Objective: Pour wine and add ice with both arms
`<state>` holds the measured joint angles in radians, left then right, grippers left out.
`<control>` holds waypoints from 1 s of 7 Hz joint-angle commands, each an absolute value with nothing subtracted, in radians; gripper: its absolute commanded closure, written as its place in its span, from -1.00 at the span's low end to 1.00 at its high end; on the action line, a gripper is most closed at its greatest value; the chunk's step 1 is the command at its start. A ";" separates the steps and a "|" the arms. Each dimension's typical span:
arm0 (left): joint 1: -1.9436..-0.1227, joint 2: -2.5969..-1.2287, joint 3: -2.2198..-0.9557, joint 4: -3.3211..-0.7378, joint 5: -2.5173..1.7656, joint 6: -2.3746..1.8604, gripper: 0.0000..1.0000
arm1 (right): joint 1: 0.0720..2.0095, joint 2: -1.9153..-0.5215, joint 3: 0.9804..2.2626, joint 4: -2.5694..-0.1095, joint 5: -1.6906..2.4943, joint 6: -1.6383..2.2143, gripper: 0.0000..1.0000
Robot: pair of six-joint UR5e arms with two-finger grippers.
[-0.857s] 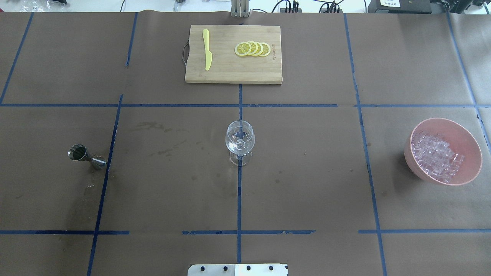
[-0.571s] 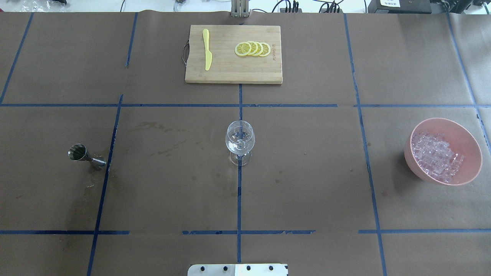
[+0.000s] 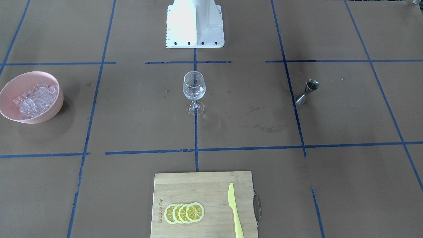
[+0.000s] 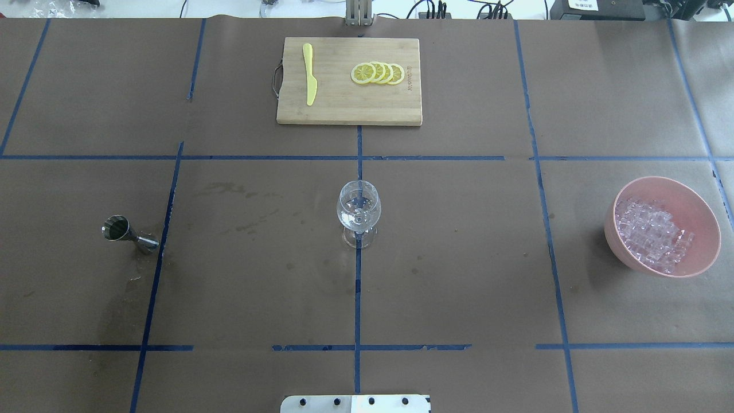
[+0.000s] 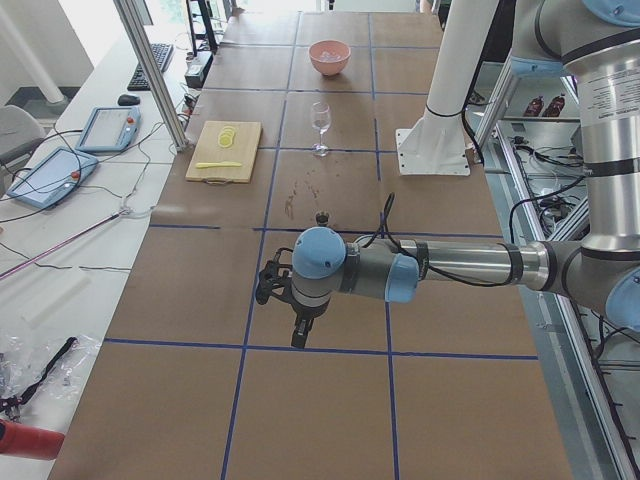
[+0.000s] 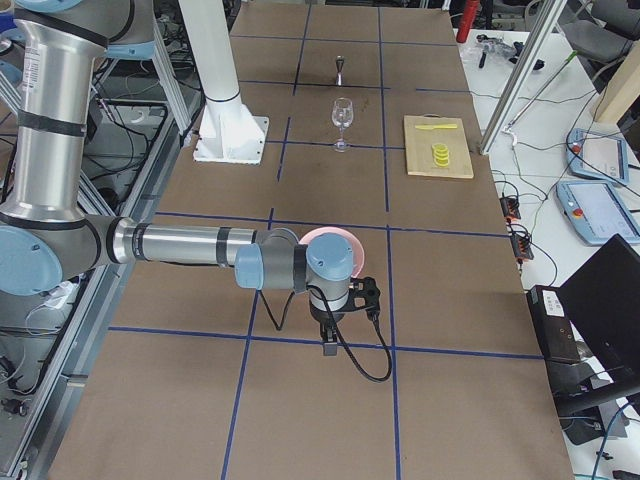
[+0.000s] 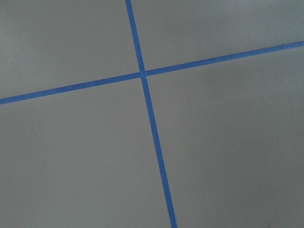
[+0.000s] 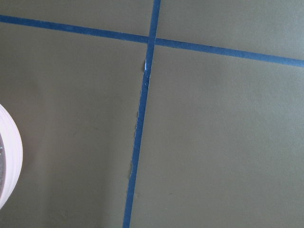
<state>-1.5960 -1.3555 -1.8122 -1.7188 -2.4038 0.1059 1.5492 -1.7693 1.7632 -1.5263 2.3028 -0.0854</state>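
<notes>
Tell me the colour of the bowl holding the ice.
The bowl is pale pink, clearest in the overhead exterior view.

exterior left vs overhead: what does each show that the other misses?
Only exterior left: the left arm and left gripper, pointing down, nearer the camera than the jigger. Whether it is open cannot be told. Also two tablets on the side bench.
Only overhead: no arm in it, but finer detail, with separate ice cubes and four lemon slices.
Both: glass, bowl, board, knife, jigger.
</notes>
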 commanded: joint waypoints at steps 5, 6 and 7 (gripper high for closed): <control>-1.601 -1.382 -1.799 -2.005 -2.408 0.094 -1.00 | 1.548 -1.743 1.807 -1.425 2.361 -0.074 -1.00; -1.603 -1.382 -1.792 -2.166 -2.411 0.095 -1.00 | 1.548 -1.747 1.798 -1.398 2.378 -0.074 -1.00; -1.603 -1.382 -1.757 -2.310 -2.410 0.089 -1.00 | 1.548 -1.747 1.802 -1.385 2.378 -0.074 -1.00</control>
